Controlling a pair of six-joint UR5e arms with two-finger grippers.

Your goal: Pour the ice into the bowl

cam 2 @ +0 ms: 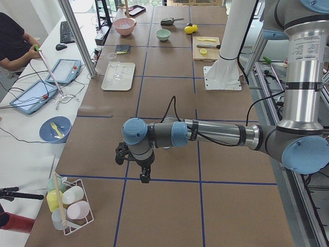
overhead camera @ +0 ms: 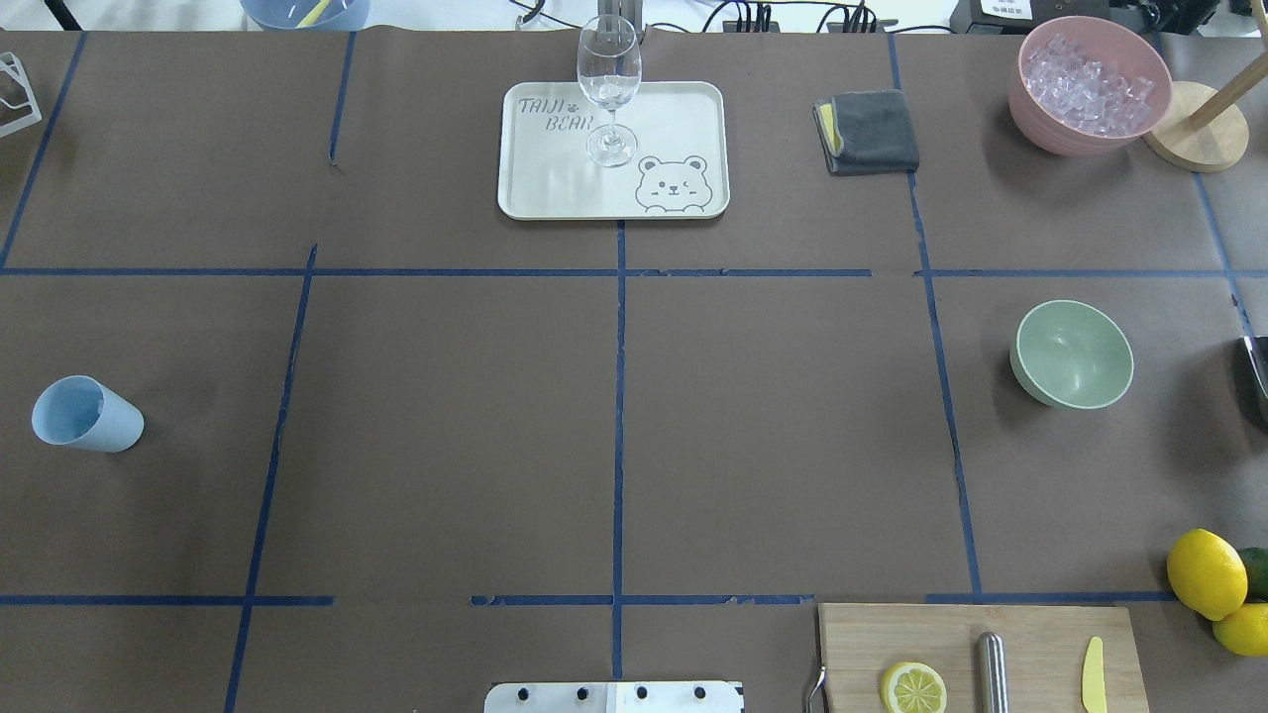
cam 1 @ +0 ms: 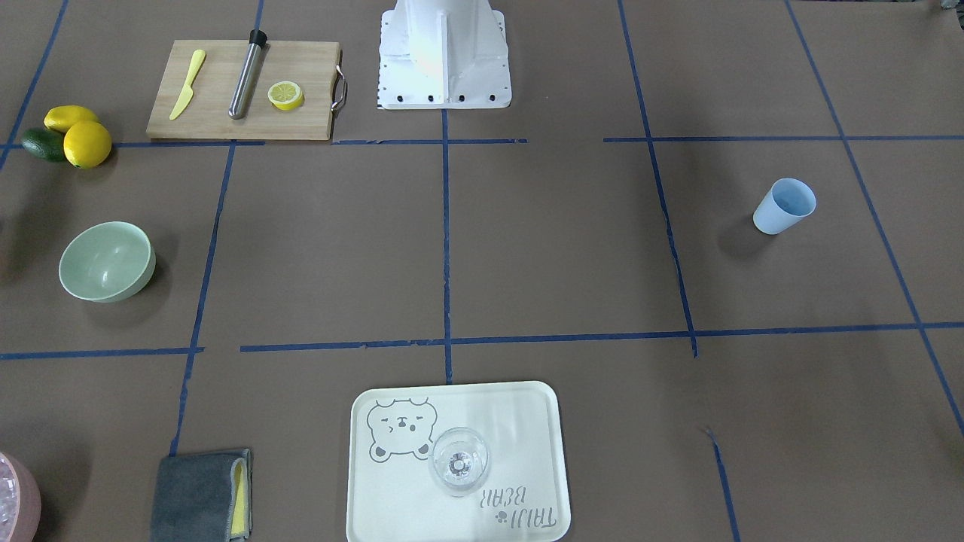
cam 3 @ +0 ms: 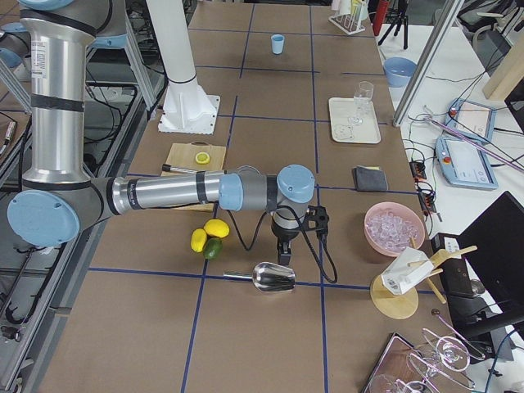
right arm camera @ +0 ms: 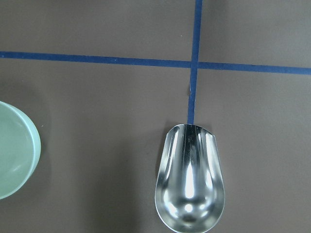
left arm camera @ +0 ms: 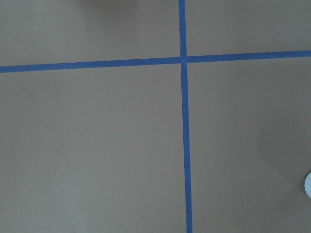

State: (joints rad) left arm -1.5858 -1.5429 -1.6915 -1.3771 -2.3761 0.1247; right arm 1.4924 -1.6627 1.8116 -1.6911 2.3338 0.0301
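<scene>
The mint-green bowl [overhead camera: 1072, 354] stands empty on the table's right half; it also shows in the front view [cam 1: 105, 261] and at the left edge of the right wrist view [right arm camera: 14, 155]. The ice [overhead camera: 1090, 74] lies heaped in a pink container [overhead camera: 1050, 129] at the far right corner. A shiny metal scoop [right arm camera: 190, 184] lies empty on the table beside the bowl. My right gripper [cam 3: 284, 252] hangs just above the scoop [cam 3: 274, 277]; I cannot tell if it is open. My left gripper [cam 2: 144, 175] hovers over bare table at the left end; its state is unclear.
A blue cup [overhead camera: 84, 416] stands on the left. A white tray [overhead camera: 555, 178] with a wine glass [overhead camera: 608, 89] sits far centre, with a grey cloth [overhead camera: 870, 131] beside it. A cutting board [cam 1: 241, 90] and lemons [overhead camera: 1207, 572] are near the robot's base.
</scene>
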